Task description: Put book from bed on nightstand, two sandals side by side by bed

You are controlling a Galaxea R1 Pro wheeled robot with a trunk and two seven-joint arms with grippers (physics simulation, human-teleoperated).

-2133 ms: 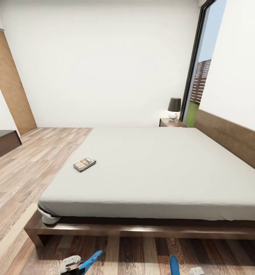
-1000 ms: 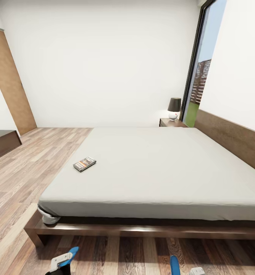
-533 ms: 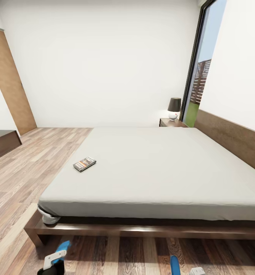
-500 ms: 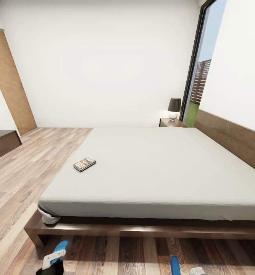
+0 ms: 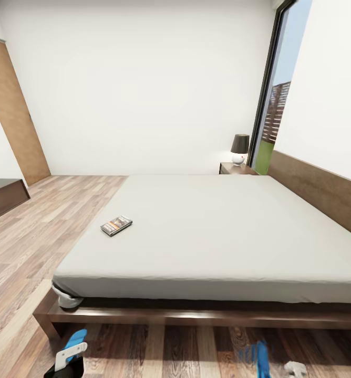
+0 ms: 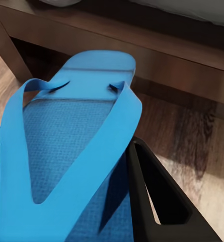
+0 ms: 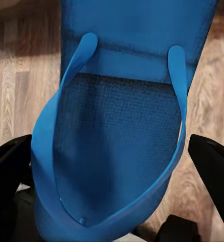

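A blue sandal (image 6: 66,151) is pinched at its toe end by the left gripper (image 6: 66,201), and the second sandal (image 7: 122,126) likewise by the right gripper (image 7: 117,201), low beside the bed (image 5: 196,310). Both are judged light and bendy, best gripped by the sole edge. The book (image 5: 116,225) is left on the mattress.

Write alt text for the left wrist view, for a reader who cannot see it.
A bright blue sandal with thin thong straps lies between the dark fingers of the left gripper, seen close up. Beyond its end are the dark brown wooden frame of the bed and the wood plank floor.
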